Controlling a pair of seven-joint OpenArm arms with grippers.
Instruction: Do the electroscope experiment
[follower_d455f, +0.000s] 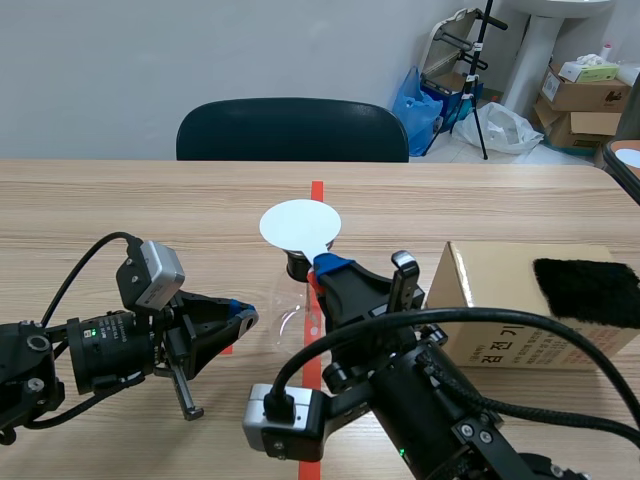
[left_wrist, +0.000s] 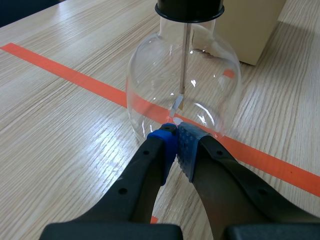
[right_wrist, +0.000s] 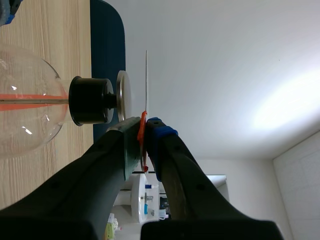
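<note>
The electroscope (left_wrist: 182, 90) stands beside the left gripper (left_wrist: 175, 134), closed empty near its glass, while the right gripper (right_wrist: 145, 128) pinches a white disc (follower_d455f: 300, 223) over its top.

On the table we count one glass electroscope (left_wrist: 182, 85), one white disc (follower_d455f: 300, 224), one cardboard box (follower_d455f: 490, 290) and one black fur patch (follower_d455f: 590, 290). At upper centre we see one dark chair (follower_d455f: 290, 130).

2 black arms (follower_d455f: 100, 350), each with a silver-grey camera box (follower_d455f: 150, 272), black cables (follower_d455f: 80, 262) and blue-tipped fingers (left_wrist: 162, 145) (green status lights (follower_d455f: 92, 333)).
</note>
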